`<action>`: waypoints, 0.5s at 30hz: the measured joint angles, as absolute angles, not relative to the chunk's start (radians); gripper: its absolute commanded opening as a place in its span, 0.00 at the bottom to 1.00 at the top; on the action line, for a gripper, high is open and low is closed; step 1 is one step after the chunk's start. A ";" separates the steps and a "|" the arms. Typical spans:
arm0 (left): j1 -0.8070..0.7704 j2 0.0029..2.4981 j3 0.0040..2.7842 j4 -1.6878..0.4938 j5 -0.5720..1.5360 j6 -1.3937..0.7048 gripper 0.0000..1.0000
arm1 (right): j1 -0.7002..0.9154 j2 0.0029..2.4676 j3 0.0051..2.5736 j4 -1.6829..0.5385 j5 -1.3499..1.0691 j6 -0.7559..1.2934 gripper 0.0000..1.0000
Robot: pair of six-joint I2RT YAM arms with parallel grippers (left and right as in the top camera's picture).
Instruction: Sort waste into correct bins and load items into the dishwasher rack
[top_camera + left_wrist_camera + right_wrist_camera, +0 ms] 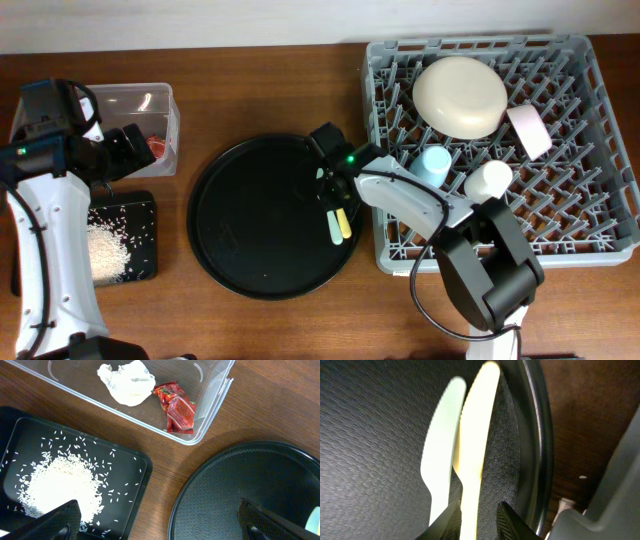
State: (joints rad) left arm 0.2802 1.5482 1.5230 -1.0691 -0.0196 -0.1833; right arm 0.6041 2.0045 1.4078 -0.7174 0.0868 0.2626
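Observation:
My right gripper (480, 510) (335, 190) is low over the round black tray (370, 410), jaws narrowly apart astride the handle of the pale yellow utensil (475, 435) (345, 224). The left finger touches it; the right finger stands clear. A pale green utensil (440, 450) lies beside it. My left gripper (160, 527) (135, 145) hangs wide open and empty. The clear box (215, 405) holds a white wrapper (126, 381) and a red wrapper (176, 407). Rice (60, 485) lies in the flat black tray (125, 505). The rack (590, 230) carries the cream bowl (460, 95), pink bowl (530, 130), blue cup (433, 163) and white cup (488, 180).
The round black tray (250, 230) fills the table's middle, its right rim close to the rack's left wall. Bare wood separates it from the flat tray (145, 205) and the clear box (135, 100). The right arm's base stands at the front, below the rack.

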 measured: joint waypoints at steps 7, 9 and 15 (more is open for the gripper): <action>0.280 1.548 1.523 -1.069 -0.020 -0.183 0.99 | 0.604 2.068 1.410 -0.702 0.087 0.262 0.28; 0.280 1.548 1.523 -1.069 -0.020 -0.183 0.99 | 0.604 2.068 1.410 -0.704 0.086 0.262 0.09; 0.280 1.548 1.523 -1.069 -0.020 -0.183 0.99 | 0.604 2.067 1.409 -0.702 0.082 0.273 0.04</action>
